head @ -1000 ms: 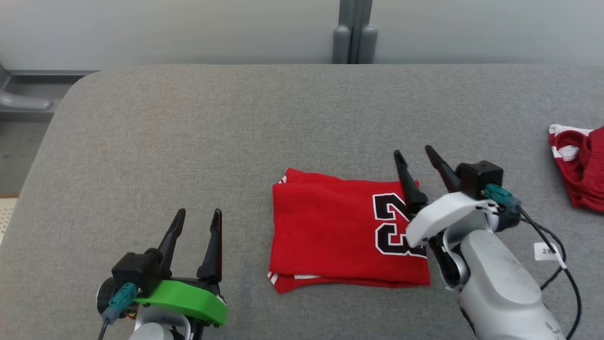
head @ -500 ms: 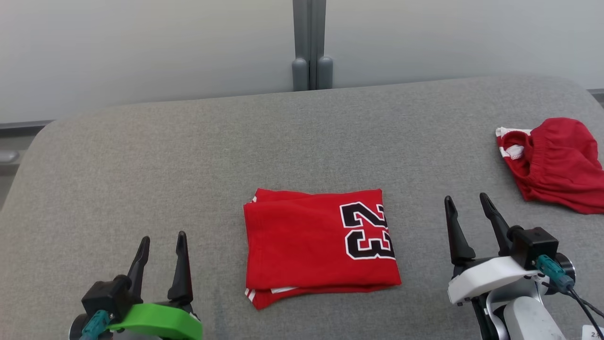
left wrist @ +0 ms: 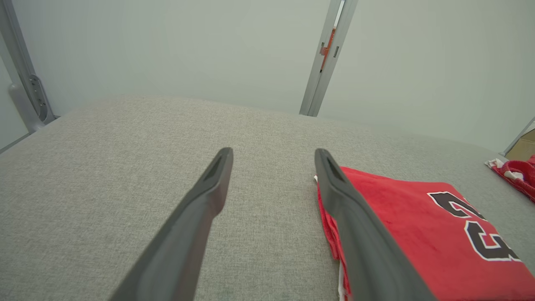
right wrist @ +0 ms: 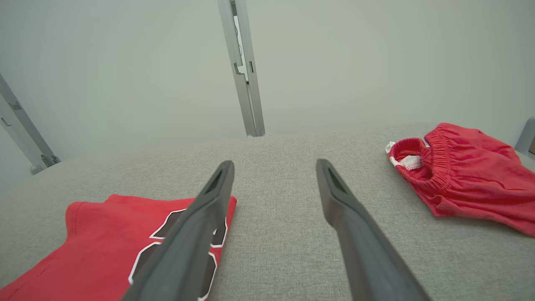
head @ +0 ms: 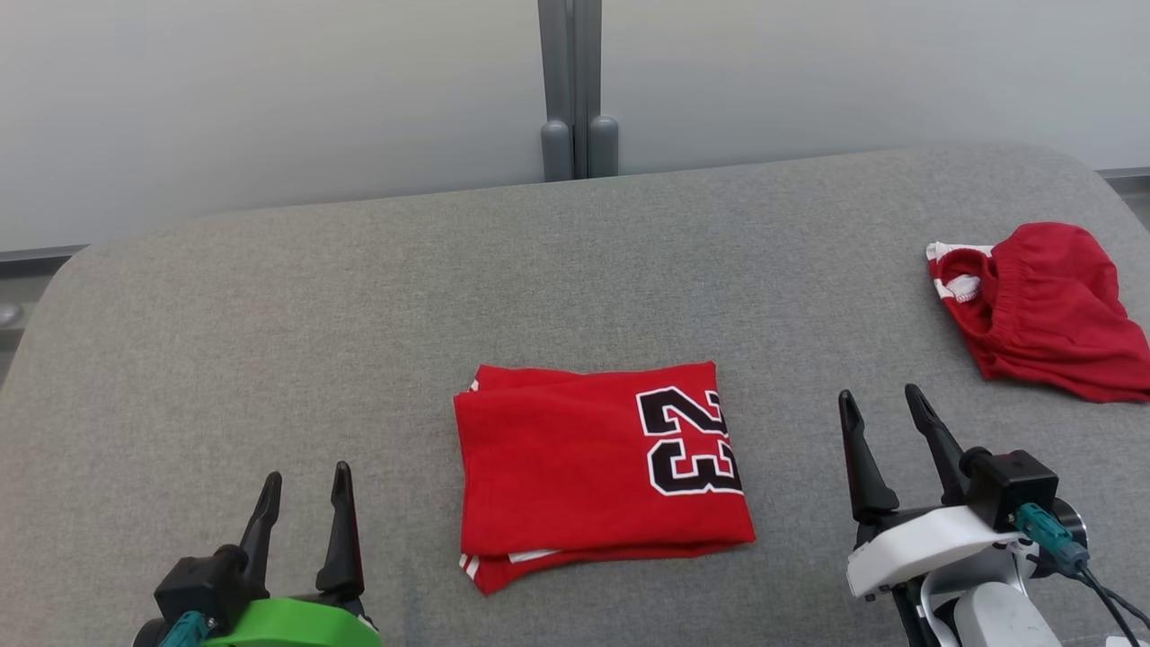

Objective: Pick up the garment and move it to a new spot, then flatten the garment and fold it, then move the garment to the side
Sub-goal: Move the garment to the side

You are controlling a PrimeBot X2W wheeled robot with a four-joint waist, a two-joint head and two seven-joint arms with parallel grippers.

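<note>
**A:** What sits nearest the robot?

**B:** The two grippers. The left gripper [head: 307, 474] is off to the left of the jersey [head: 575, 467], its fingertips farther back than the jersey's front edge. Its jaws are spread wide and hold nothing. The right gripper [head: 879, 393] is to the right of the jersey, clear of the cloth, and its jaws are released and empty too.

**A:** And the jersey itself?

**B:** It is red and folded into a neat rectangle. It lies flat on the grey counter [head: 269, 314], between the two grippers and touching neither. The number 23 [head: 687, 440], black with a white outline, is on the right half of the jersey and reads sideways. White trim peeks out from the layers at the jersey's near left corner.

**A:** Do the wrist cameras agree?

**B:** Yes. From the left wrist, the jersey [left wrist: 418, 221] lies to the right of the left gripper [left wrist: 272, 151], with only bare grey fabric between the two fingers. From the right wrist, the jersey [right wrist: 96, 234] lies to the left of the right gripper [right wrist: 274, 162].

**A:** Anything beyond the jersey?

**B:** A pair of red shorts [head: 1042, 305] lies crumpled well to the right of the jersey and farther back. Its gathered waistband and a bit of white lining are showing. Behind the jersey, past the counter's far edge, a grey post [head: 575, 90] stands against a pale wall [head: 225, 108].
</note>
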